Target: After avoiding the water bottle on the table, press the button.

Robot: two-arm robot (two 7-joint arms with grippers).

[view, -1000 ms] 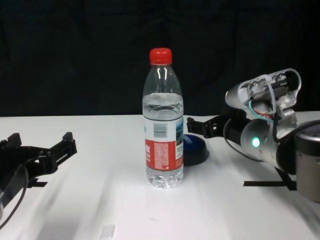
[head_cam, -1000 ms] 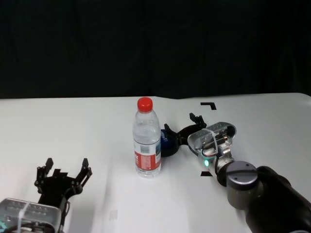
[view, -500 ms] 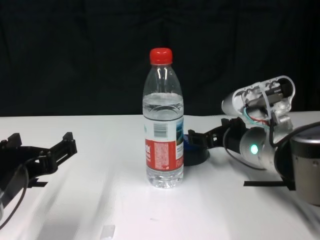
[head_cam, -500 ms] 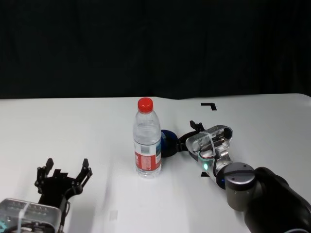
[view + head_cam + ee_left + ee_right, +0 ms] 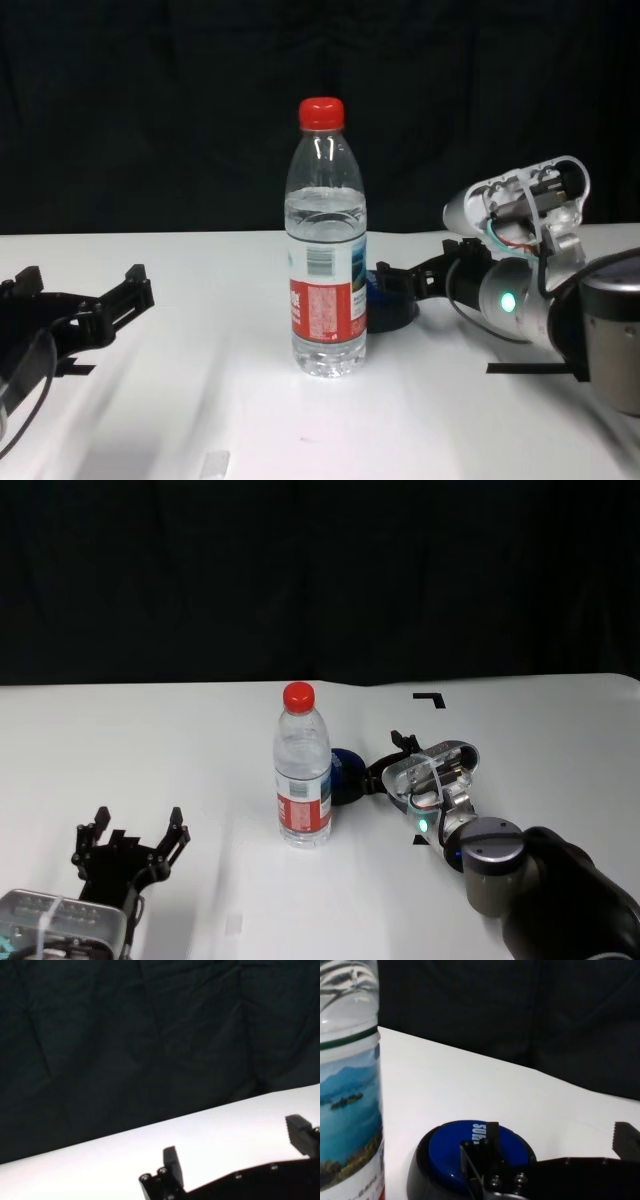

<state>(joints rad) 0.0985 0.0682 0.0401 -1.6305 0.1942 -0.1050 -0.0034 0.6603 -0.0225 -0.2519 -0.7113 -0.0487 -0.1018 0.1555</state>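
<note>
The water bottle (image 5: 302, 775) stands upright mid-table (image 5: 150, 750), clear with a red cap and red label; it also shows in the chest view (image 5: 327, 270) and the right wrist view (image 5: 347, 1085). Just behind it to the right lies the dark blue button (image 5: 346, 776) (image 5: 392, 306) (image 5: 465, 1152), partly hidden by the bottle. My right gripper (image 5: 390, 758) (image 5: 415, 285) (image 5: 557, 1135) is low at the button's right side, open, with one finger (image 5: 487, 1147) over the button's dome. I cannot tell if it touches. My left gripper (image 5: 130, 842) (image 5: 85, 305) (image 5: 235, 1145) rests open near the front left.
A black corner mark (image 5: 430, 697) lies on the table behind the right arm, and another (image 5: 530, 368) lies beside the right forearm. A dark curtain backs the table's far edge.
My right gripper has dropped lower and slid left toward the button, most of it in the first half second. Bottle, button and left arm have not moved.
</note>
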